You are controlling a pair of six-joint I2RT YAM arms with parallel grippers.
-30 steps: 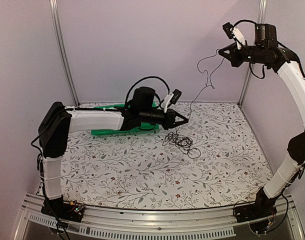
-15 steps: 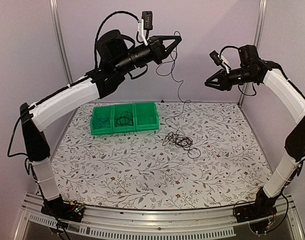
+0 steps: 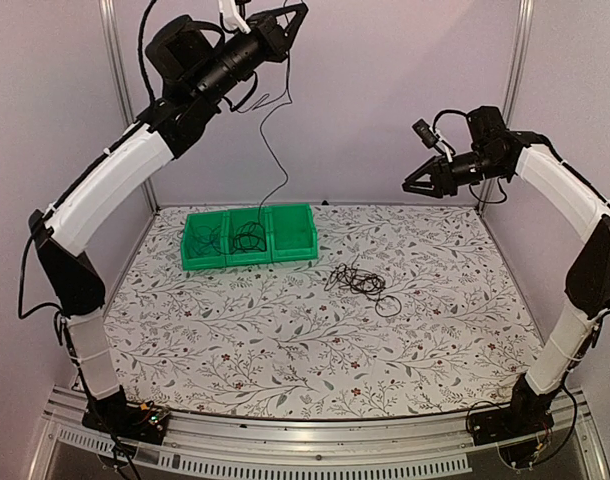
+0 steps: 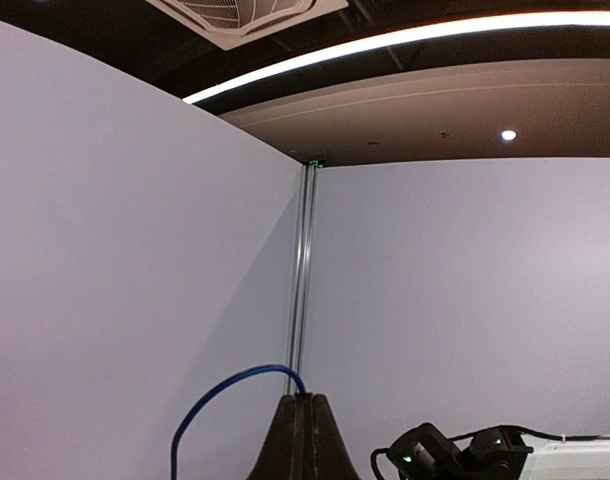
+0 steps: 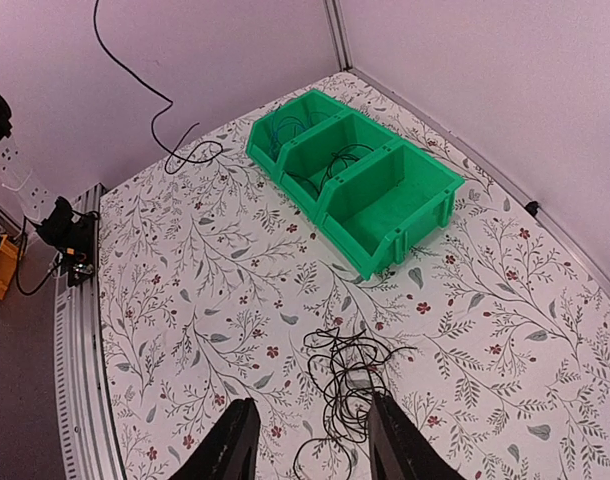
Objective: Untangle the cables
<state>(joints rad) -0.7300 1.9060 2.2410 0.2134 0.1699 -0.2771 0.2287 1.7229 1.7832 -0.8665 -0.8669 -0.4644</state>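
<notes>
A loose tangle of black cables point(image 3: 360, 282) point(image 5: 350, 385) lies on the flowered table, right of centre. High at the top of the overhead view, my left gripper point(image 3: 301, 9) point(image 4: 305, 398) is shut on one thin cable point(image 3: 286, 140), which looks blue point(image 4: 220, 385) at the jaws. That cable hangs straight down toward the green bins point(image 3: 210, 262). My right gripper point(image 3: 406, 187) point(image 5: 310, 442) hovers above the tangle, jaws apart with nothing between them.
The green bins point(image 5: 410, 235) form a row of three compartments at the back left. The left and middle ones hold coiled cables; the right one has none. Purple walls and metal corner posts enclose the table on three sides.
The left arm rose from low above the table to the top, carrying the cable free of the tangle and over the bins. The right gripper let go, opened and came down.
</notes>
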